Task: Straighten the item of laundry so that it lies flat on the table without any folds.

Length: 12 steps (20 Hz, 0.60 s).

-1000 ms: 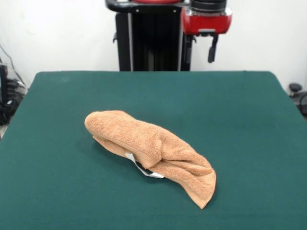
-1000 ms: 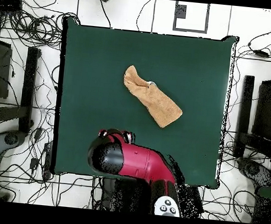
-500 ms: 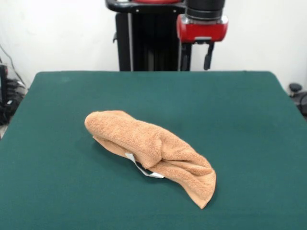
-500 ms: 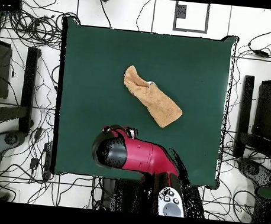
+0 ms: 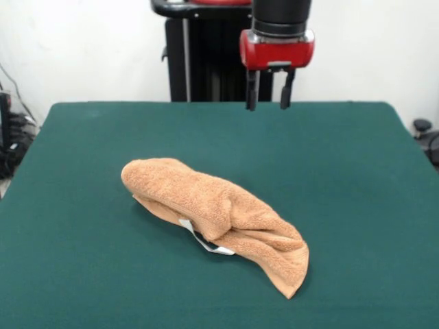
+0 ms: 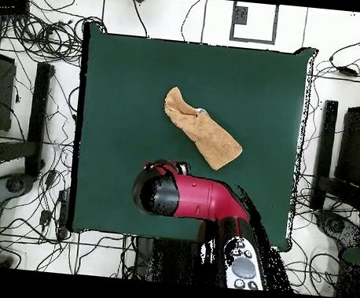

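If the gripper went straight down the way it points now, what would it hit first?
Probably bare table. The open gripper hangs over the robot's side, apart from the towel; the overhead view agrees, though depth is unclear.

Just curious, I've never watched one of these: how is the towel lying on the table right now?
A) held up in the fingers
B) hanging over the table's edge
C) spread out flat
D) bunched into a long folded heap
D: the towel lies crumpled in a long heap mid-table, apart from the open fingers.

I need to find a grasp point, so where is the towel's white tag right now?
In the front view, the white tag pokes out from under the bunched towel on its camera-facing edge, lying on the green table near its centre.
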{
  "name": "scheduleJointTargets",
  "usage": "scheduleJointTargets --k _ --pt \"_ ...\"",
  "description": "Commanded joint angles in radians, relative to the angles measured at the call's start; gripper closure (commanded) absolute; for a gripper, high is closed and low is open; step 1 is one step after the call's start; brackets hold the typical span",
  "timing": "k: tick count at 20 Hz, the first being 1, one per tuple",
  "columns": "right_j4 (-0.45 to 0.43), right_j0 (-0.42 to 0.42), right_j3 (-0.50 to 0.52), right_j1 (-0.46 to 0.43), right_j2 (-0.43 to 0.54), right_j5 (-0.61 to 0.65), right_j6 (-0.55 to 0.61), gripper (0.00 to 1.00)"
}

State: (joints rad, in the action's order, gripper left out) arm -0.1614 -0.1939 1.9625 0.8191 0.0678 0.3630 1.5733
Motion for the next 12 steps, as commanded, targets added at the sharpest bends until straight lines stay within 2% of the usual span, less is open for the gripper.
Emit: scheduleJointTargets --k 1,6,12 --pt "-0.11 -0.032 -0.084 -0.01 0.208 0.139 -0.185 0.0" --pt "-0.147 -0.066 -0.098 -0.016 0.273 0.162 -0.188 0.0" --pt "-0.178 -0.077 -0.121 -0.02 0.306 0.184 -0.152 0.0"
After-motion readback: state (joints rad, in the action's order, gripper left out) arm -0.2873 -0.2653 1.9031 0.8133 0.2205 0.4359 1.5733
